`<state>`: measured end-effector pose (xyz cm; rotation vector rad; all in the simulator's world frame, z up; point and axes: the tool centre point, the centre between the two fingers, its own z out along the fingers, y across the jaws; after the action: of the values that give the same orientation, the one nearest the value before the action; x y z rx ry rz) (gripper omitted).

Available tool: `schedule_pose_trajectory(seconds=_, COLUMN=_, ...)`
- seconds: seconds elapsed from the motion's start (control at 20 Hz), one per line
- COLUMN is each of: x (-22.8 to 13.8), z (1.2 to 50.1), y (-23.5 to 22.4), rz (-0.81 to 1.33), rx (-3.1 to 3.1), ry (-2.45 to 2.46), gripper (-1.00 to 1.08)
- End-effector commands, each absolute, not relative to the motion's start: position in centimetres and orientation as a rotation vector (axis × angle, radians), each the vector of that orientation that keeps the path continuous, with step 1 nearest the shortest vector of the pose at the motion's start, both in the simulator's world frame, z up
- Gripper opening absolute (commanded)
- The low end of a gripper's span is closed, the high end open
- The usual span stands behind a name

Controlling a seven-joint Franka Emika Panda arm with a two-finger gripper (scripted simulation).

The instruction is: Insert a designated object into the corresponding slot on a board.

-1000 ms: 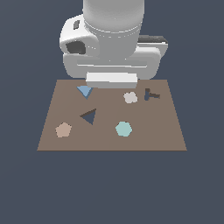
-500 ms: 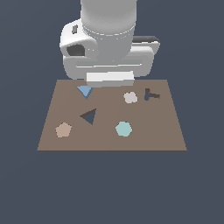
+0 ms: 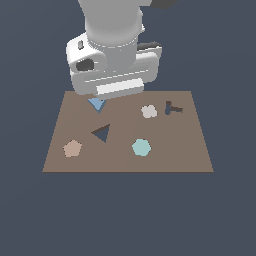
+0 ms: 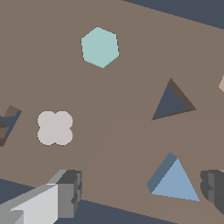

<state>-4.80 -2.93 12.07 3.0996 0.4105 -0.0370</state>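
Clearly, triangle piece [image 4: 175,181] lies between pincer [image 4: 142,190] fingers.

Light-blue triangle [image 4: 175,183] flat on board [image 3: 175,150], near navy triangular slot [image 3: 102,133].

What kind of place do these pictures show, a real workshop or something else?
Most likely a simulated test scene, not a real room: a flat brown board floats in a plain dark blue void, bearing a blue triangle, a triangular slot and other flatly coloured shapes.

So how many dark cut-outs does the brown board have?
2: the dark navy triangular cut-out near the middle, and the dark T-shaped cut-out towards the exterior view's right. The arm hides part of the brown board, so more may exist.
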Motion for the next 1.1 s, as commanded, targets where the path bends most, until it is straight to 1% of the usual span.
schedule_pose_trajectory(seconds=0.0, x=-5.6, z=11.2, y=-3.7, rz=-0.032, rx=3.087, ry=0.508, gripper=1.00)
schedule_pose_trajectory(seconds=0.45, x=-7.9, z=7.9, y=-7.0, rz=-0.014, rx=3.018, ry=0.852, gripper=1.00)
schedule_pose_trajectory(seconds=1.05, x=-8.9, z=5.5, y=-9.8, rz=-0.001, rx=2.941, ry=1.101, gripper=1.00)
